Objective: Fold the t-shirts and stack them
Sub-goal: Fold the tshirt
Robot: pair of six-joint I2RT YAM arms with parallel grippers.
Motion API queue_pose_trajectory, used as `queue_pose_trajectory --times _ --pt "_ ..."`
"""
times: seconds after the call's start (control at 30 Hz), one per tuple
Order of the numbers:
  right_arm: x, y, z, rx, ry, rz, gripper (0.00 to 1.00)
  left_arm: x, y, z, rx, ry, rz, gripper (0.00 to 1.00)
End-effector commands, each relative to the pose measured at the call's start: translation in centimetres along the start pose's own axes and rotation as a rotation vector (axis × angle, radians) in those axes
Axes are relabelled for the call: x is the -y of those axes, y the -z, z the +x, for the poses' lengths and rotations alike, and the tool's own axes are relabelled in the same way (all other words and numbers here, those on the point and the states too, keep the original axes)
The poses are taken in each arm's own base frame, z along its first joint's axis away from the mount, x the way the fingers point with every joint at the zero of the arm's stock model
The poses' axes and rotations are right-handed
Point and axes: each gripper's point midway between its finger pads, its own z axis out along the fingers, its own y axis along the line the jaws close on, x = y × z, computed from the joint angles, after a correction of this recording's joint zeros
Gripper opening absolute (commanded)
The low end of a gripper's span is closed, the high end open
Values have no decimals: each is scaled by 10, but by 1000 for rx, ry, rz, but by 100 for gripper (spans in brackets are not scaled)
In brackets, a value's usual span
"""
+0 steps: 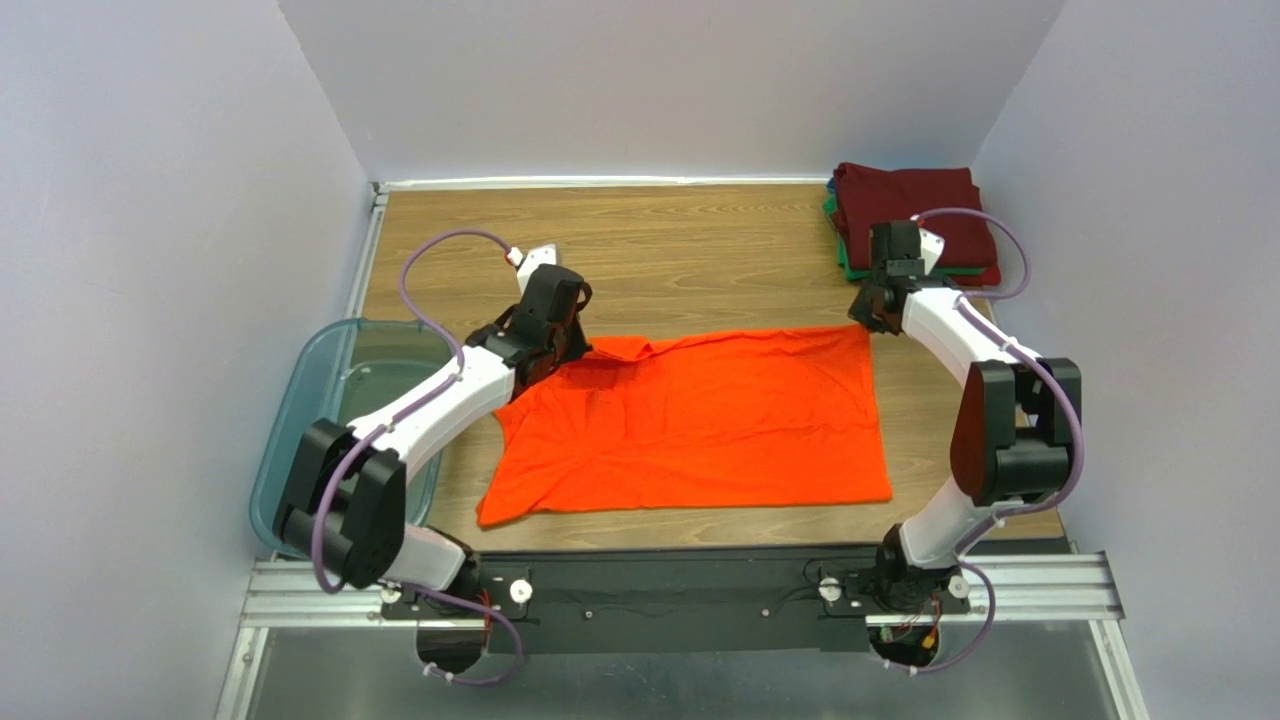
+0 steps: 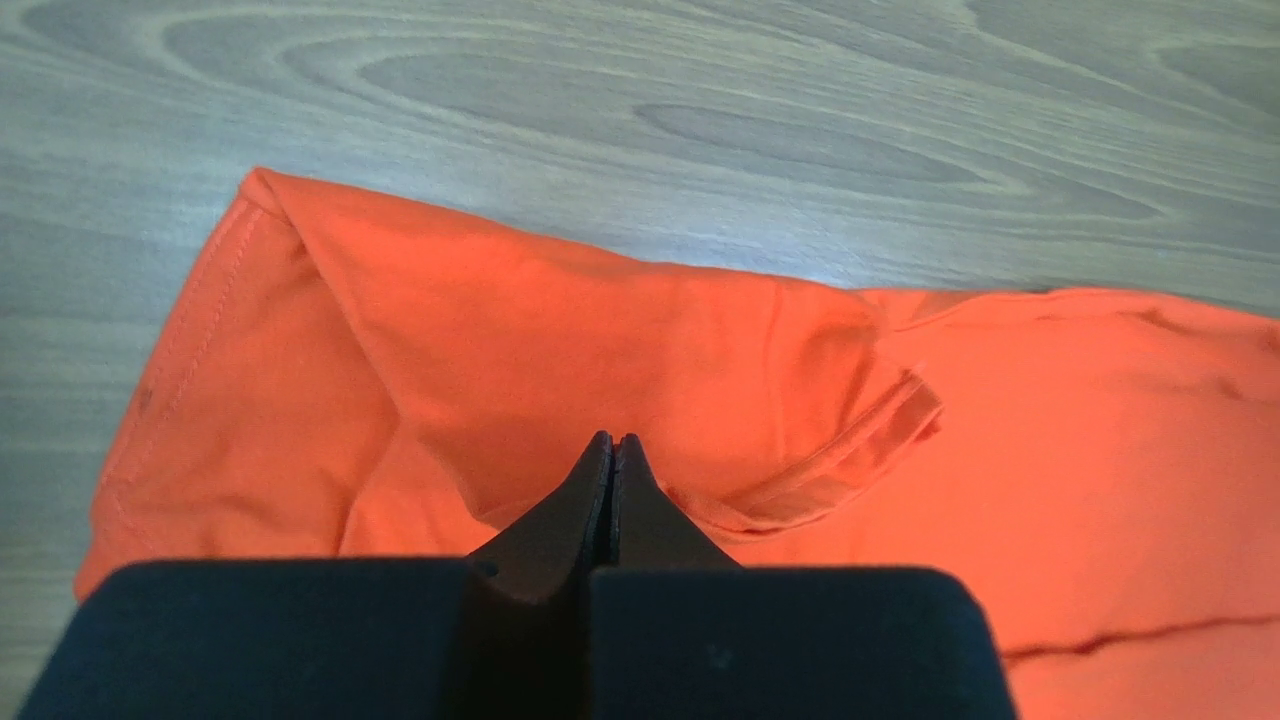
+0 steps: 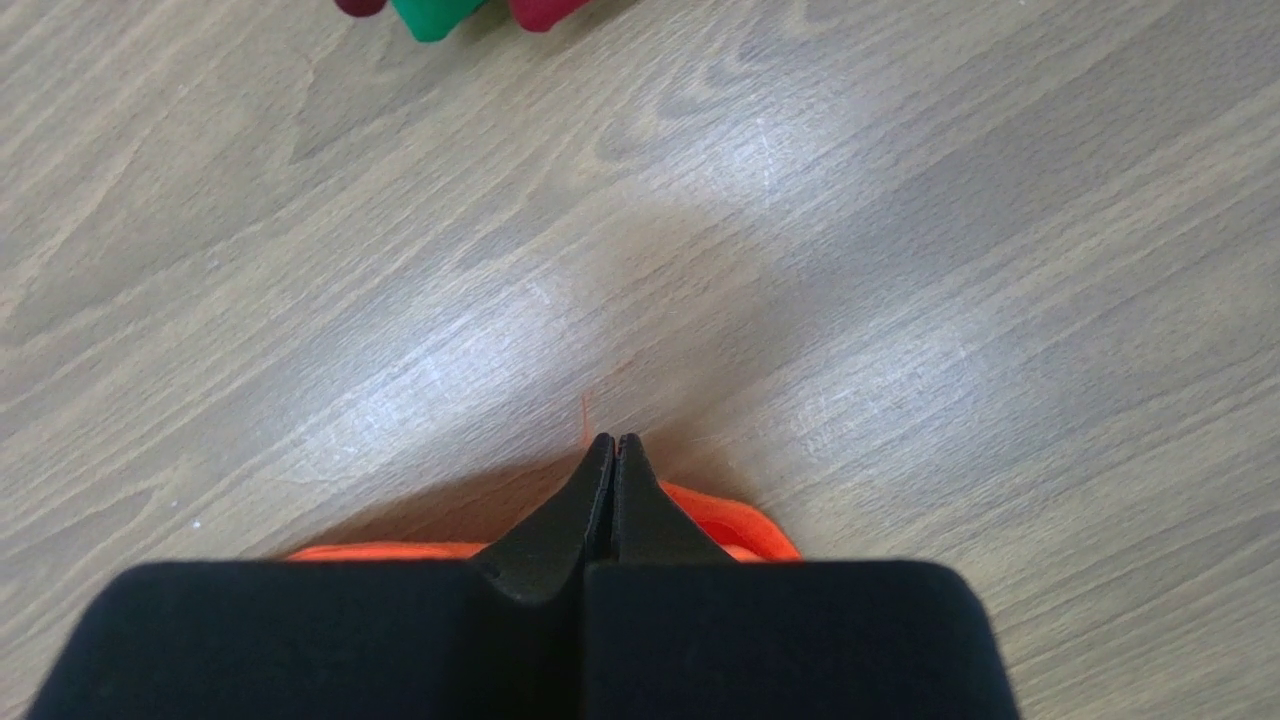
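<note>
A bright orange short-sleeved cloth t-shirt [image 1: 706,428] lies spread flat in the middle of the pale wood-grain desk [image 1: 706,255], its long hem running straight along the near side and its right edge nearly square to it. The left side is less tidy: the collar and sleeve area is rumpled, and the left wrist view shows a sleeve folded over the body with its stitched hem curling up. The left end effector [image 2: 613,450] sits over that rumpled part with its two black fingers pressed fully together; whether cloth is caught between them cannot be made out. The right end effector [image 3: 613,450] is at the shirt's far right corner, fingers likewise closed tight, with orange cloth bunched on either side of them as though pinched. A wide strip of bare wood lies beyond the shirt's far edge, reaching to the back wall. In the far right corner sits a stack of folded maroon, green and red tees [image 1: 902,203], a short way beyond the orange shirt's corner. A translucent blue-grey plastic bin [image 1: 301,435] stands on the desk at its left edge, beside the left arm.
</note>
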Motion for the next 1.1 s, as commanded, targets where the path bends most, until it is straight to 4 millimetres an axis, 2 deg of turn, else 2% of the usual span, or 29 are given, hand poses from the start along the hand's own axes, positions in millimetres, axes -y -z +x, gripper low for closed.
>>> queue_pose_trajectory --times 0.0,0.33,0.6,0.77,0.97,1.07 --pt "-3 7 -2 4 20 -37 1 -3 20 0 34 64 3 0" --pt "-3 22 -8 29 32 -73 1 -8 62 1 75 100 60 0" --pt "-1 34 -14 58 43 -84 1 -14 87 21 48 138 103 0" --pt "-2 37 -17 67 47 -93 1 -30 108 37 28 169 86 0" --pt "-7 37 -15 55 55 -117 1 -37 118 68 -47 242 107 0" --pt "-4 38 -15 59 56 -107 1 -39 124 74 -51 260 121 0"
